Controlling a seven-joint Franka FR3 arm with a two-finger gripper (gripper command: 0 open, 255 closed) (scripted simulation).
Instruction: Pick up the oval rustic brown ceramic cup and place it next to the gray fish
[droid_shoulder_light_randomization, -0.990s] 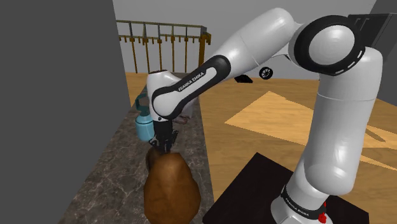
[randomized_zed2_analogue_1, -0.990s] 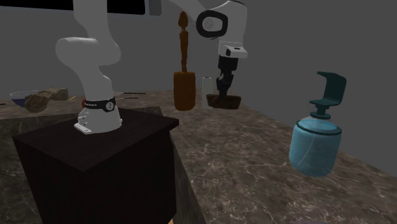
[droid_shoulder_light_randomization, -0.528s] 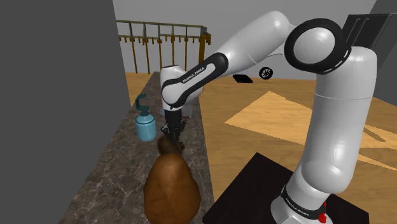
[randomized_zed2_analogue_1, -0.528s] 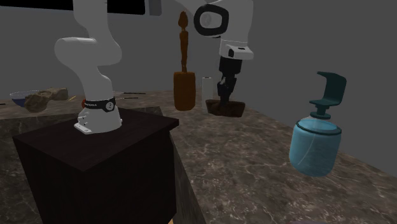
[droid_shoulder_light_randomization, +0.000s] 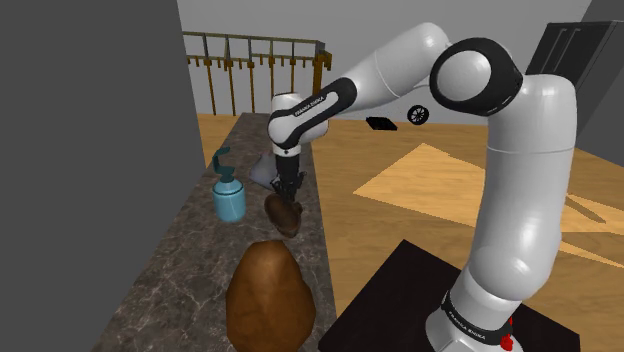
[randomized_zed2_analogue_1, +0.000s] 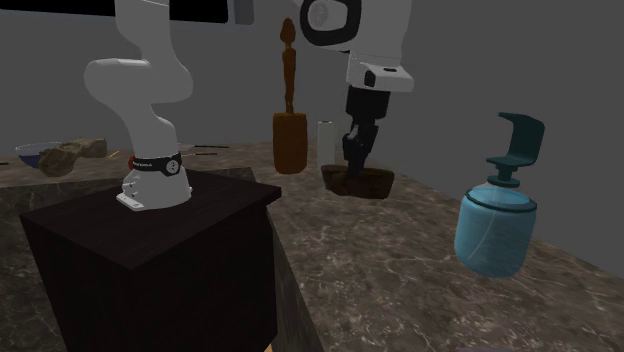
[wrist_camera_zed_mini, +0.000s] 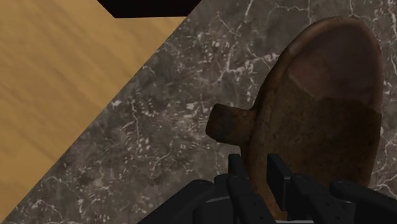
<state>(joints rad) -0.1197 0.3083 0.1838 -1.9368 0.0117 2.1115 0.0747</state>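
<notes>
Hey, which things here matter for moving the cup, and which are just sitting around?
Part of the job: brown cup, clasped in the gripper; grey shape behind the arm, probably the fish.
Just lying about: blue soap dispenser; large brown object; bowl.

The gripper (wrist_camera_zed_mini: 257, 169) is closed on the wall of the brown oval cup (wrist_camera_zed_mini: 318, 108). One black finger (wrist_camera_zed_mini: 236, 168) sits outside the wall, on the handle side; the other sits inside the cup. The stubby handle (wrist_camera_zed_mini: 230, 124) projects from the wall just beyond the outer finger. The cup interior is a mottled rust brown, paler toward the rim. Beneath it lies a dark marble countertop (wrist_camera_zed_mini: 184, 95) with white veins. Past the countertop's straight edge is a wooden floor (wrist_camera_zed_mini: 57, 83), and beyond that a black area (wrist_camera_zed_mini: 149, 6).
</notes>
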